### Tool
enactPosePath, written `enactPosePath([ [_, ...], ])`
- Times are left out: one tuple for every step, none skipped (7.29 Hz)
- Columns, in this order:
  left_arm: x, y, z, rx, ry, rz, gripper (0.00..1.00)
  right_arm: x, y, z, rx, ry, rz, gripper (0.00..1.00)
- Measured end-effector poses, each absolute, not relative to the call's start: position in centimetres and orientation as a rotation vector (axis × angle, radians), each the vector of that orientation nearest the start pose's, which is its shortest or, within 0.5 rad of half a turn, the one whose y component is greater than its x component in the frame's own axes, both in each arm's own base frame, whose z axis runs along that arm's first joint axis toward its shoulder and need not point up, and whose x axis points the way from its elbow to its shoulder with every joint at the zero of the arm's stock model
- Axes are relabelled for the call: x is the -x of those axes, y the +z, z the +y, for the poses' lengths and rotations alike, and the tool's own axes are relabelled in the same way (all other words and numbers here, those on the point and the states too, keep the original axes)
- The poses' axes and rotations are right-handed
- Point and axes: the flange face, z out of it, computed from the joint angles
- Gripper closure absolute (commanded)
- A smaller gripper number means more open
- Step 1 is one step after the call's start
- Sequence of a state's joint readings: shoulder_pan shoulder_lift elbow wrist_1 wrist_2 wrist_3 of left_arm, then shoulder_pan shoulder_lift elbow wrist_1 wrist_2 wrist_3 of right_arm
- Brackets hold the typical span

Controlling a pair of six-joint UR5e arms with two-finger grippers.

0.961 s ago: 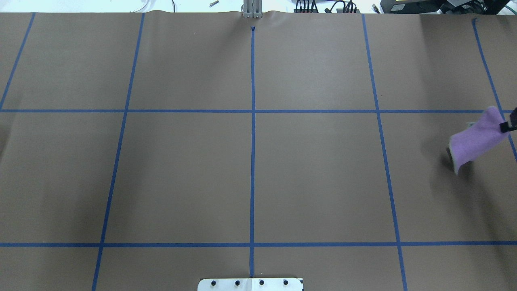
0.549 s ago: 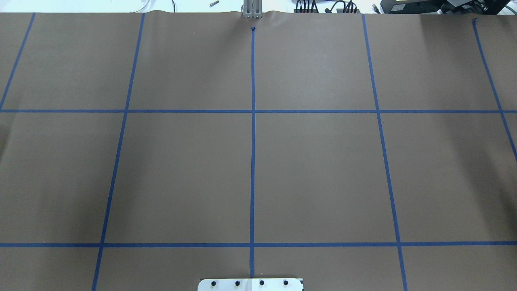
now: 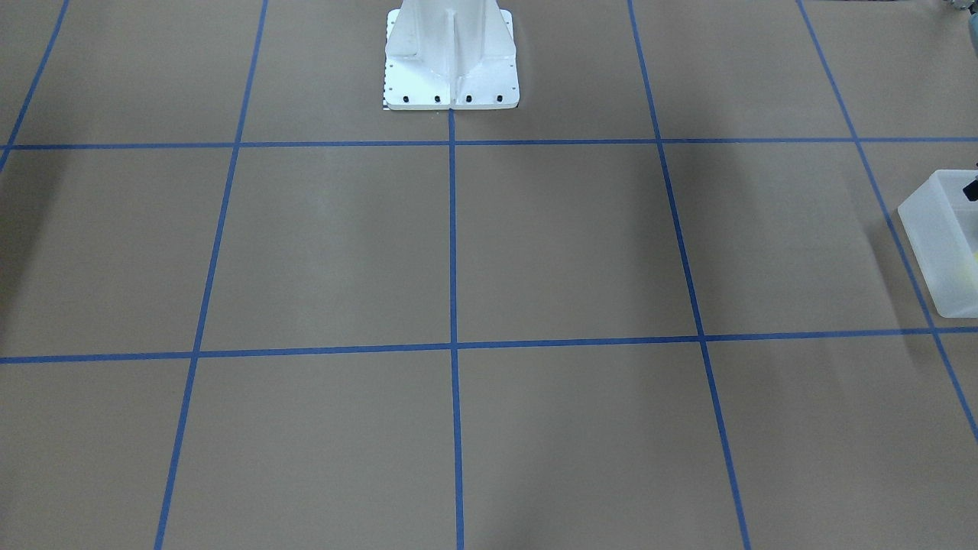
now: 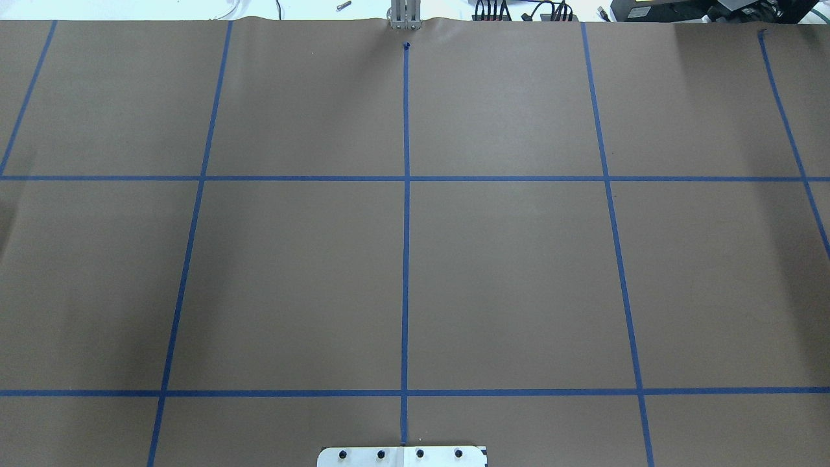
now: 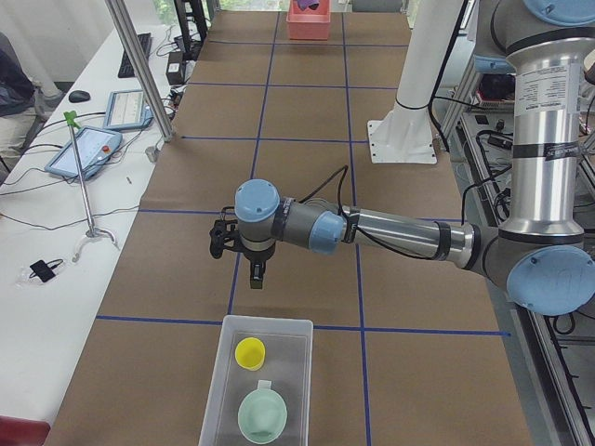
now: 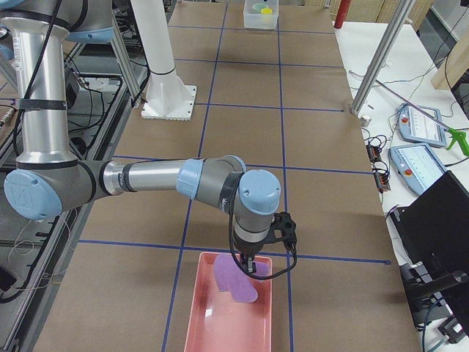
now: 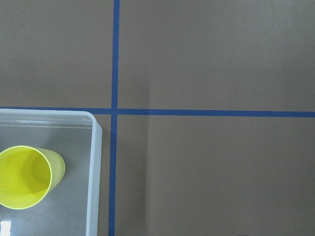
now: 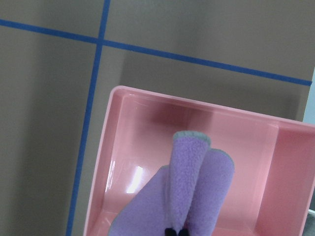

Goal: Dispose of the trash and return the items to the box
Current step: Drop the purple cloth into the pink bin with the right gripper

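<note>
The frosted-white box [image 5: 290, 372] stands near the table's left end and holds the yellow cup [image 5: 249, 353] and the mint-green bowl [image 5: 261, 416]. My left gripper [image 5: 257, 277] hangs just beyond the box's far rim; I cannot tell whether it is open or shut. The left wrist view shows the box's corner [image 7: 96, 147] and the cup [image 7: 27, 176]. My right gripper [image 8: 176, 231] is shut on a purple cloth [image 8: 194, 191] and holds it hanging into a pink bin [image 8: 133, 132]. In the exterior right view the right gripper [image 6: 250, 270] is over that bin [image 6: 212, 323].
The white stand is at the table's robot-side edge. Blue tape lines [image 4: 406, 259] grid the brown paper cover. The box's end [image 3: 936, 244] shows at the front-facing view's right edge. Tablets and poles stand beside the table.
A second ago the purple cloth hung from my right gripper at the overhead view's right edge; it has moved right, out of that view.
</note>
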State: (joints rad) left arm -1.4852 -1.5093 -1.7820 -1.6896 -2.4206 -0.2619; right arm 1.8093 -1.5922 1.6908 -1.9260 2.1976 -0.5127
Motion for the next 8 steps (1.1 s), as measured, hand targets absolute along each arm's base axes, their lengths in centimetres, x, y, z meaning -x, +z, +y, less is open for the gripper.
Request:
enactPosePath([
  [1.7, 56.4, -47.9, -0.104, -0.049, 0.875, 0.12, -18.0, 67.1, -41.5, 0.008, -0.185, -0.674, 0.03],
  [1.7, 56.2, -48.0, -0.109, -0.047, 0.876, 0.10, -17.8, 68.0, -40.9, 0.007, -0.175, -0.677, 0.00],
  [1.4, 55.6, -48.2, -0.115, -0.041, 0.877, 0.10, -17.7, 67.9, -40.8, 0.004, -0.144, -0.688, 0.00],
  [0.5, 54.4, -48.3, -0.116, -0.038, 0.882, 0.10, -17.2, 66.4, -41.5, -0.009, -0.096, -0.702, 0.00],
  [-0.6, 53.3, -48.2, -0.112, -0.040, 0.886, 0.10, -15.5, 63.5, -42.7, -0.023, -0.051, -0.714, 0.00],
  [-1.3, 52.6, -48.2, -0.112, -0.034, 0.888, 0.10, -12.8, 60.4, -43.8, -0.025, -0.019, -0.733, 0.00],
  [-1.7, 52.4, -48.1, -0.119, -0.013, 0.883, 0.03, -9.4, 58.0, -44.6, -0.009, -0.009, -0.763, 0.00],
  [-1.8, 52.6, -48.0, -0.131, 0.021, 0.874, 0.03, -6.4, 56.6, -45.0, 0.008, -0.021, -0.783, 0.00],
])
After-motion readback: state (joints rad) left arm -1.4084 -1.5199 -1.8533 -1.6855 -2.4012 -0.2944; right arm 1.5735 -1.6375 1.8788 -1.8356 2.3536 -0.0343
